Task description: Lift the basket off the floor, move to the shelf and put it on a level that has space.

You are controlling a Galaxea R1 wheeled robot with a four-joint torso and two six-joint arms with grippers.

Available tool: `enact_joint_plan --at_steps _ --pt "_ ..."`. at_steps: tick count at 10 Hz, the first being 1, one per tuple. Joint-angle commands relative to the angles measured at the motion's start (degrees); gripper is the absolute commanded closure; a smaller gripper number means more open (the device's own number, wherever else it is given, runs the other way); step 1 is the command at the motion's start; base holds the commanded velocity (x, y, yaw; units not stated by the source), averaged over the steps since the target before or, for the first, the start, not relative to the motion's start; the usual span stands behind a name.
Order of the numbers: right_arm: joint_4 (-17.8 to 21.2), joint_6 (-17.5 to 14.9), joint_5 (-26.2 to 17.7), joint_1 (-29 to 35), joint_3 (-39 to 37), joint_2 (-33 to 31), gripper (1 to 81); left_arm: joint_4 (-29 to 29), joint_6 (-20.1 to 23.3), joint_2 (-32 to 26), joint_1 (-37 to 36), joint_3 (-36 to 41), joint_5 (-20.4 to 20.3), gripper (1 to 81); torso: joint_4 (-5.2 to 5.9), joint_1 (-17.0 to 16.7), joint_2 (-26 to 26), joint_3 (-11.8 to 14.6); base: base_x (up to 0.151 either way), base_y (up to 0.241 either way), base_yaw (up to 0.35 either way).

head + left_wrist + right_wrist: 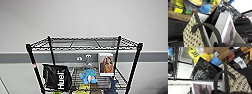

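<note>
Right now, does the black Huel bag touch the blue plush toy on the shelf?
Apart. In the head view the Huel bag stands at one side of the shelf, and bare wire grid shows between it and the blue plush toy.

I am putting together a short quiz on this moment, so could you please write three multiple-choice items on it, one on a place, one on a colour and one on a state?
1. Where does the black Huel bag stand on the shelf?
A. on the top tier
B. on the tier below the top, at the left
C. on the floor beside the rack

2. What colour is the soft toy in the middle of that tier?
A. blue
B. red
C. white

3. How is the top tier loaded?
A. stacked with boxes
B. it holds the basket
C. bare wire grid

Answers:
1 B: the Huel bag sits under the top tier of the shelf, by the left front post.
2 A: the soft toy is blue.
3 C: only grid wires and the wall behind show there; the basket appears close up in the wrist views.
</note>
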Motion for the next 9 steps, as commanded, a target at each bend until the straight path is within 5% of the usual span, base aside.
enact_joint_plan --at_steps 1,9 --pt "-1.4 0.6 -1.5 8.2 9.5 -3.3 81.1 0.2 0.1 -3.0 -8.8 8.1 1.3 81.1 0.00 0.0 0.0 0.0 0.000 0.000 0.000" --pt "-1.5 0.6 5.3 10.6 25.4 -10.6 81.1 0.3 0.0 -12.9 -12.5 25.8 -2.9 81.1 0.00 0.0 0.0 0.0 0.000 0.000 0.000"
